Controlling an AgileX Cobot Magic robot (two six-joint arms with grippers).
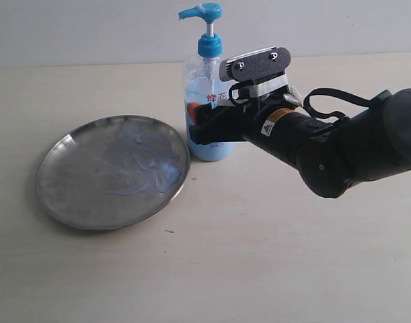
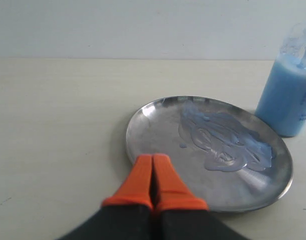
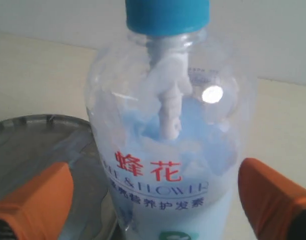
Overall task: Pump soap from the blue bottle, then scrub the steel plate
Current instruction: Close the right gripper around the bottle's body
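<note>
Pale tabletop (image 1: 259,269), white wall (image 1: 70,33) behind; your plate (image 1: 64,188), smeared with soap (image 1: 141,161), sits beside the bottle (image 1: 215,151). Your right gripper (image 3: 154,190) stands spread around the bottle; your left gripper (image 2: 152,162) is pinched together.

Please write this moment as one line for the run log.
right gripper: open, flanking blue bottle | left gripper: shut, held well above table height | soap: smeared on steel plate

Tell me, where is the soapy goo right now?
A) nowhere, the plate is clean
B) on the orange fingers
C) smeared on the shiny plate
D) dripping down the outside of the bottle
C: the pale bluish soap lies in glossy streaks across the inside of the steel plate, within its rim.
</note>
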